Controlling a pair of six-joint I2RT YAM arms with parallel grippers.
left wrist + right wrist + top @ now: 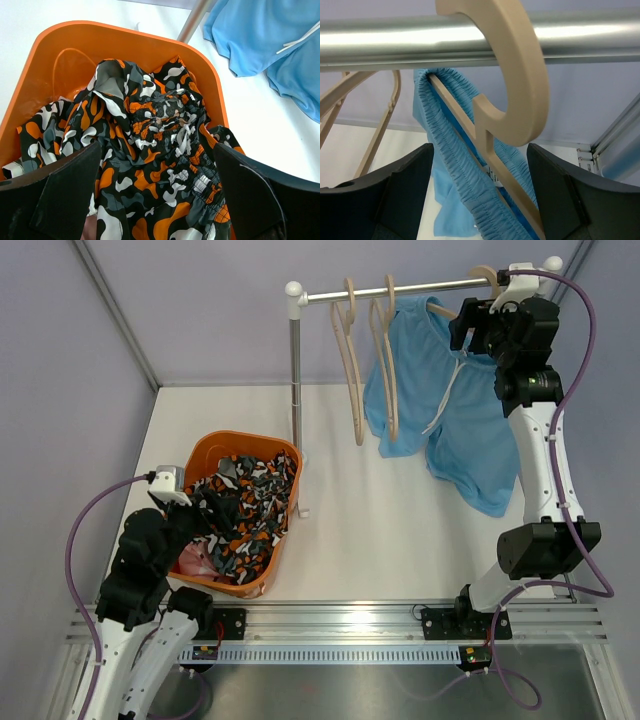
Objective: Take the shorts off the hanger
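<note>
Seemingly the last pair: the right claw (pixel 479 192) gapes wide at the hanger (pixel 520 75) hook, light blue shorts (pixel 470 440) draped just below it; next, drop and pinch the waistband (pixel 452 165); the left claw (pixel 160 195), wide too, hovers over the black shorts (pixel 150 125)

A white table (pixel 380 540) is lying beneath pale lavender walls (pixel 200 320). An orange plastic basket (pixel 205 452) is sitting on its left side, towards the front. Just beside the basket's right rim, a thin metal post (pixel 296 390) is standing upright. It is carrying a shiny horizontal rail (pixel 420 288) with white end caps (pixel 294 292). Two bare wooden hangers (pixel 349 375) are hanging side by side near the rail's left end. A ribbed aluminium track (pixel 340 625) is running along the table's near edge.
</note>
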